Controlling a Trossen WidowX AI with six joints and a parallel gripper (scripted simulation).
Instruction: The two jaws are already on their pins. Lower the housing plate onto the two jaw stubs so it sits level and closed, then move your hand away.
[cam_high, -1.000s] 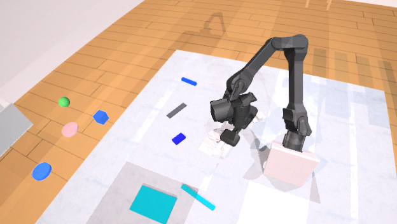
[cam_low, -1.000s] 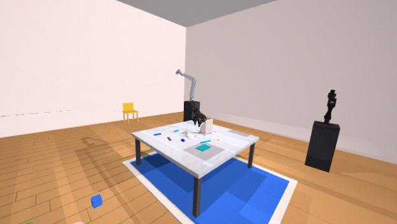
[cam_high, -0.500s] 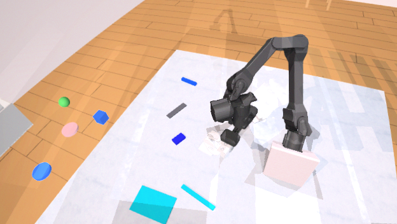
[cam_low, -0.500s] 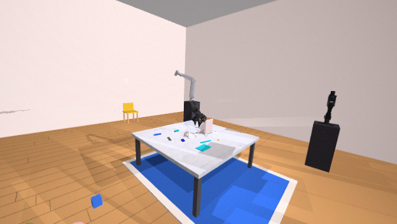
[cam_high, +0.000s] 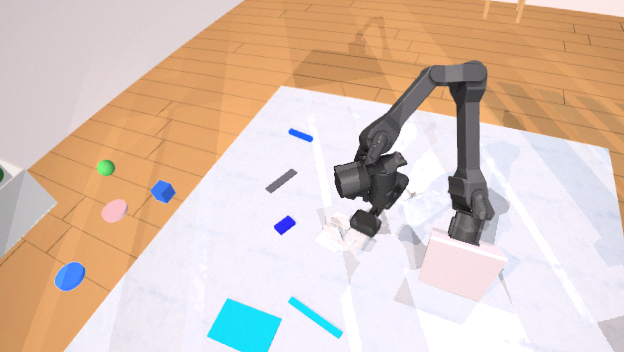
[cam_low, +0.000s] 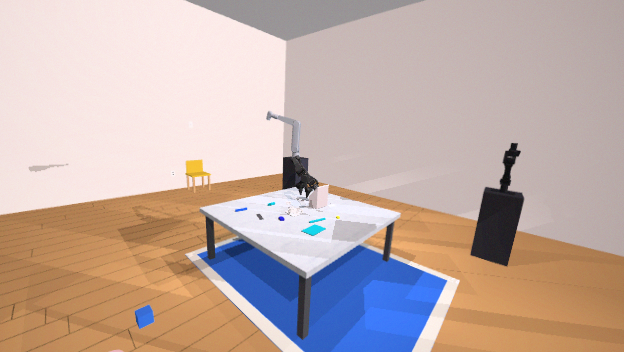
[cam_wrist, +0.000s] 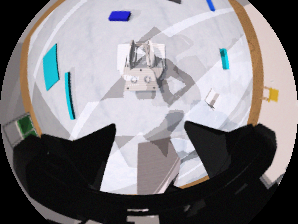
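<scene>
Your fingers (cam_high: 365, 223) (cam_low: 303, 192) are spread nearly as wide as they go, with nothing between them. The pale housing plate (cam_high: 356, 242) (cam_wrist: 142, 80) is at the pale jaw assembly (cam_high: 332, 236) (cam_low: 293, 211) (cam_wrist: 141, 52) on the counter (cam_high: 165, 300) (cam_low: 255, 235) (cam_wrist: 100, 100), left of your pink block (cam_high: 462, 265) (cam_low: 319, 197) (cam_wrist: 155, 165) from the top; you can't tell whether it's fully closed.

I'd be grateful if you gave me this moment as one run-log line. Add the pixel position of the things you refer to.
black gripper (cam_wrist: 150, 125): open, nothing held | off-white assembly (cam_wrist: 142, 84): on white marbled table (cam_high: 240, 255) | plate seating: unclear
</scene>
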